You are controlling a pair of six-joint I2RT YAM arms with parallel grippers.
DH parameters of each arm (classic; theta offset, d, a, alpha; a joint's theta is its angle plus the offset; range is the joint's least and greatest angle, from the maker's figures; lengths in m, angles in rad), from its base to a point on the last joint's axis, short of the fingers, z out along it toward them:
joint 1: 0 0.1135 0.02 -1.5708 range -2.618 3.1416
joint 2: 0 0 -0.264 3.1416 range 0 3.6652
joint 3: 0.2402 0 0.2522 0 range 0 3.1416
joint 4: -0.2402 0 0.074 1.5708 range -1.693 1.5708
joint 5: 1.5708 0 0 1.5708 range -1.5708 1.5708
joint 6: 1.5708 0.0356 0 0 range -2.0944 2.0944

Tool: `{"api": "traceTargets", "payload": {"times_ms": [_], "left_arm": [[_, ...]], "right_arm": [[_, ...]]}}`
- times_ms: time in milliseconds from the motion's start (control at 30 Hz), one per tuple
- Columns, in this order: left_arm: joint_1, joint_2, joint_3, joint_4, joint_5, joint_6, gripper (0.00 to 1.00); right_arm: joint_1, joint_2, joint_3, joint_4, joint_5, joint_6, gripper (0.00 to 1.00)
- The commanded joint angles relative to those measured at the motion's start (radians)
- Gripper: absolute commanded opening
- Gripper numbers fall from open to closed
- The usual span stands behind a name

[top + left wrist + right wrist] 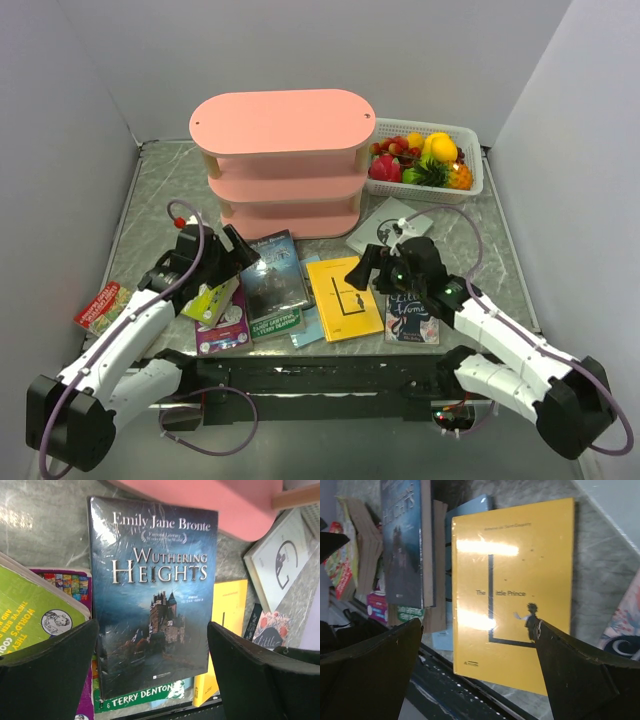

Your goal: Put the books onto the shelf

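Wuthering Heights [155,580] lay beneath left gripper [152,630], jaws apart (right gripper [480,627] likewise, above The Little Prince [515,570]); square edge grip seemed best.

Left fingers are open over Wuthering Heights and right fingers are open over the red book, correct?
Not quite. The right fingers are open over the yellow book, The Little Prince, not a red one; the right wrist view shows it. The left fingers are indeed open over Wuthering Heights.
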Motion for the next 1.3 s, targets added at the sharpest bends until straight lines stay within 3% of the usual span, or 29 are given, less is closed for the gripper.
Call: {"api": "traceTargets", "payload": {"times_ms": [0,267,433,633,967,1133,1167,1200,1267], "left_arm": [[-0.002,0.022,-0.033,0.027,0.053,-0.013,0.96],[-0.001,0.070,-0.068,-0.025,-0.008,-0.056,0.99],[-0.002,0.062,-0.094,-0.032,-0.008,-0.070,0.99],[-0.002,0.060,-0.105,-0.029,-0.004,-0.070,0.97],[-0.002,0.066,-0.111,-0.018,0.018,-0.062,0.98],[-0.004,0.073,-0.112,-0.012,0.032,-0.058,0.97],[-0.004,0.073,-0.112,-0.010,0.030,-0.058,0.97],[-0.004,0.070,-0.111,-0.015,0.030,-0.058,0.97],[-0.004,0.062,-0.109,-0.018,0.027,-0.058,0.98]], "right_arm": [[0.002,0.101,0.058,0.156,-0.177,0.050,0.99],[0.042,0.380,0.119,0.457,-0.376,0.174,0.96],[0.080,0.550,0.182,0.500,-0.430,0.187,0.91],[0.109,0.664,0.217,0.485,-0.412,0.147,0.89],[0.117,0.816,0.217,0.796,-0.646,0.252,0.79],[0.117,0.899,0.185,1.027,-0.728,0.379,0.64],[0.117,0.908,0.182,1.102,-0.735,0.400,0.57],[0.117,0.918,0.177,1.126,-0.754,0.415,0.43],[0.114,0.920,0.173,1.151,-0.765,0.433,0.36]]}}
